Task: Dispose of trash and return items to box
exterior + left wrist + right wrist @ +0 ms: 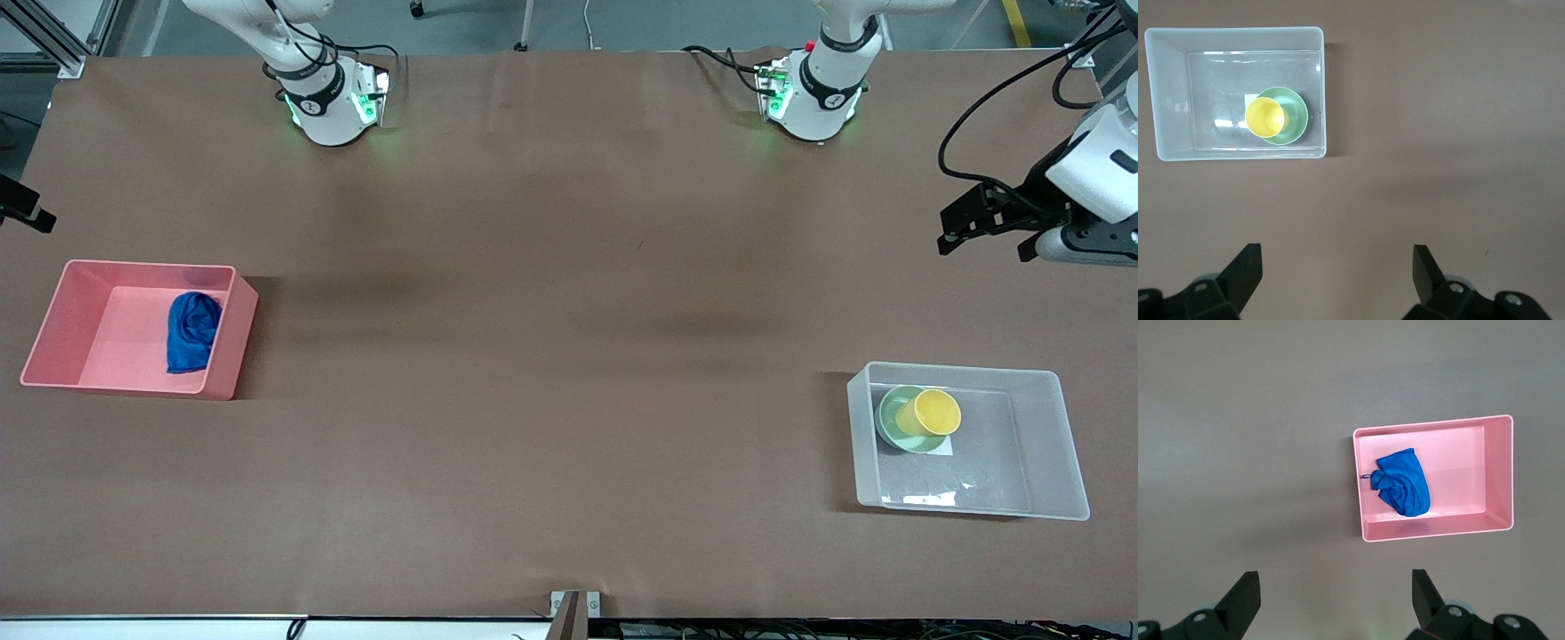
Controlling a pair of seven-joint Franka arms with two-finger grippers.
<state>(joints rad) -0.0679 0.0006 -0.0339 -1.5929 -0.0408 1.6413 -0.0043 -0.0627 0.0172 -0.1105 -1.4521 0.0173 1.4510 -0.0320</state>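
Note:
The deep-blue rag, the trash [192,331] [1403,482], lies crumpled inside the pink bin [67,320] [1498,473] at the right arm's end of the table. At the left arm's end stands the clear plastic box [1049,444] [1168,100]. Inside it the yellow cup [935,412] [1265,117] sits in the mint-green bowl [889,418] [1295,113]. My left gripper [989,242] [1337,257] hangs open and empty high over the table's end, farther from the camera than the box. My right gripper [1337,583] is open and empty, high over bare table beside the pink bin.
Both arm bases [329,98] [813,93] stand along the table's far edge with cables beside them. The brown tabletop [551,356] stretches bare between bin and box. A small metal bracket [574,604] sits at the near edge.

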